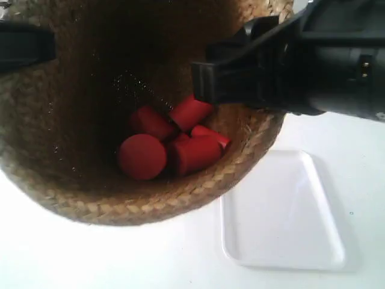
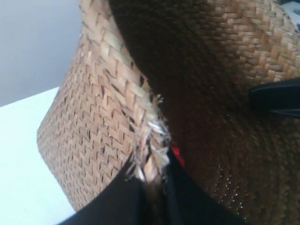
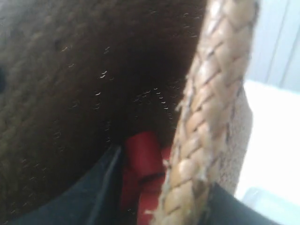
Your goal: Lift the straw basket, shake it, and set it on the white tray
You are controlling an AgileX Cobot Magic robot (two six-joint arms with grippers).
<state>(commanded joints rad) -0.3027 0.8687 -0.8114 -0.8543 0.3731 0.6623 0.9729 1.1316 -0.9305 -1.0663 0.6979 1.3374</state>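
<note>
Clearly the lift is done. At the exterior view's left, an arm's dark fingers (image 1: 24,43) reach onto the rim of the straw basket (image 1: 72,180). The basket hangs in the air close to the camera, off the white surface (image 1: 90,259). In the left wrist view the left gripper (image 2: 150,187) pinches the frayed braided rim, one finger inside the wall and one outside. Several red cylindrical pieces (image 1: 171,141) lie heaped together at the bottom of the basket. Farther right, the arm at the exterior view's right holds the opposite rim. The right wrist view shows the right gripper (image 3: 185,201) likewise clamped across the rim, a finger on each side. At the far right the white tray (image 1: 283,211) lies flat on the surface with nothing on it, beside and below the basket. Whether the shaking is over cannot be told from these views. As I judge it, what is certainly left is to carry the basket rightward over the tray and lower it there.
</note>
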